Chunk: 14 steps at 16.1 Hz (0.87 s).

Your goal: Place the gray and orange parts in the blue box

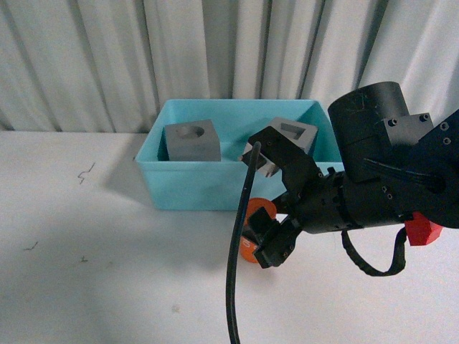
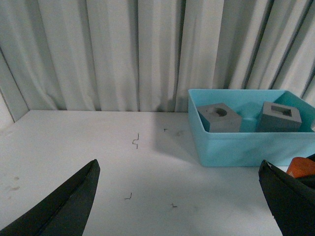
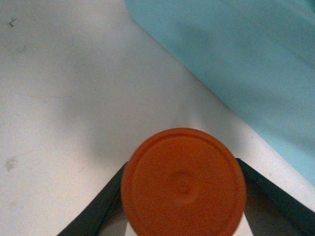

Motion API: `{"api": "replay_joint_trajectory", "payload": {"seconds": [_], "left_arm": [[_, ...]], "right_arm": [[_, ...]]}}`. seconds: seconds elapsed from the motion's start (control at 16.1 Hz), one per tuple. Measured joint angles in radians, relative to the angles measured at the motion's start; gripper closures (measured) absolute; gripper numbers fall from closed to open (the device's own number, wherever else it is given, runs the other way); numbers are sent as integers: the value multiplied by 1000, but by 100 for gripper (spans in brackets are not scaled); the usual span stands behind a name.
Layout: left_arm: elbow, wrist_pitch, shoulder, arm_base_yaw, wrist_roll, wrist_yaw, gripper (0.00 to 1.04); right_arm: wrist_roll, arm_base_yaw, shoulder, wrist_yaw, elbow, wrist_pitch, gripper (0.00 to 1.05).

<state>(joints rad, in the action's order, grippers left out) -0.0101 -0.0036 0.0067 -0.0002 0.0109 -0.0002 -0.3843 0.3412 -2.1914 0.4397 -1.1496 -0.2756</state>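
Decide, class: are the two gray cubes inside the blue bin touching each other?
Apart. The left wrist view shows a strip of the blue bin between the round-recess cube and the square-recess cube; the front view also shows a gap.

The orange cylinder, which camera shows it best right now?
The right wrist view: the orange cylinder fills the lower frame, its round end face between the right gripper's fingers. The front view shows it partly hidden behind the right gripper, outside the blue box. The left wrist view catches only an orange sliver.
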Motion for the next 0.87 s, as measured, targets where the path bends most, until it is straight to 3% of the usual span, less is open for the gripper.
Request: {"api": "replay_joint_trajectory", "payload": {"seconds": [0.12, 0.19, 0.37, 0.62, 0.87], "left_arm": [[0, 0, 0, 0, 0, 0, 7], [0, 0, 0, 0, 0, 0, 7], [0, 0, 0, 0, 0, 0, 7], [0, 0, 0, 0, 0, 0, 7], [0, 0, 0, 0, 0, 0, 7]], "right_arm": [[3, 0, 0, 0, 0, -11, 55], [5, 0, 0, -1, 1, -18, 57], [46, 19, 92, -14, 89, -80, 57], [143, 9, 456, -37, 248, -186, 57], [158, -95, 540, -142, 112, -164, 57]]}}
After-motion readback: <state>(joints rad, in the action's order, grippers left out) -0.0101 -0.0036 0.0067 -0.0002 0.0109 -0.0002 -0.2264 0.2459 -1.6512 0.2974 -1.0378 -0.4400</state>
